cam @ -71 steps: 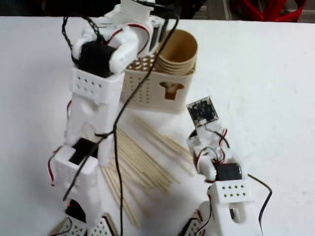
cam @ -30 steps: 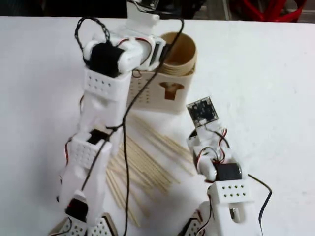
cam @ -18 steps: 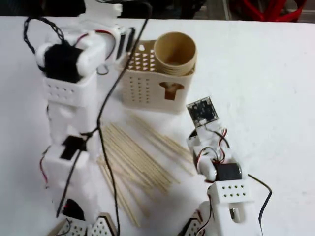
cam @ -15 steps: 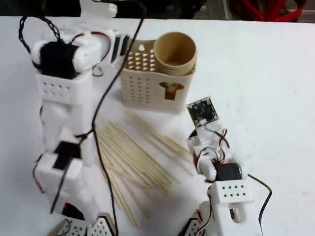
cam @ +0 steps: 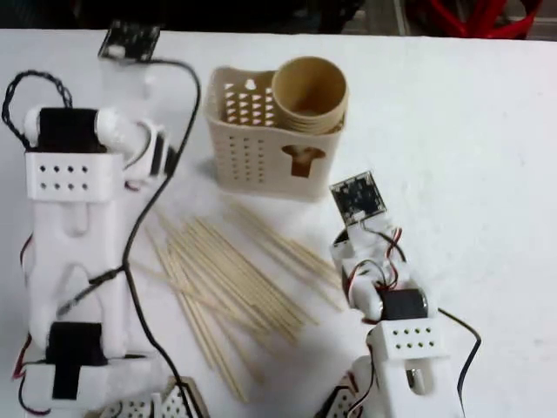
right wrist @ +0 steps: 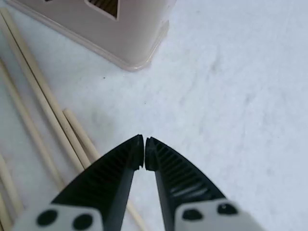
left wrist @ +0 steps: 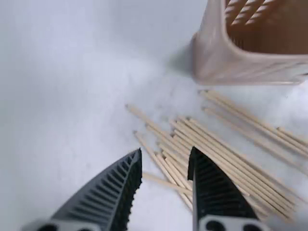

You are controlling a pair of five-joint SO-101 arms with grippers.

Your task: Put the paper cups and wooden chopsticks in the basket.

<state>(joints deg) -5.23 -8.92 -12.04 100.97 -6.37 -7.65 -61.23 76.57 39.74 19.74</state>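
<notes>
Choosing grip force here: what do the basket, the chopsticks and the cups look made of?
Basket: likely moulded plastic, matte beige, with punched hole patterns. Chopsticks: pale bare wood, thin straight sticks. Cups: apparently paper, tan, with thin rims nested together.

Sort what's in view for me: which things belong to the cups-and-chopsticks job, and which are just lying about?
Belongs to the job:
- paper cups, stacked, already standing in one end of the basket
- basket
- wooden chopsticks, scattered on the table beside the basket

Just lying about:
- red object beyond the far edge of the table
</notes>
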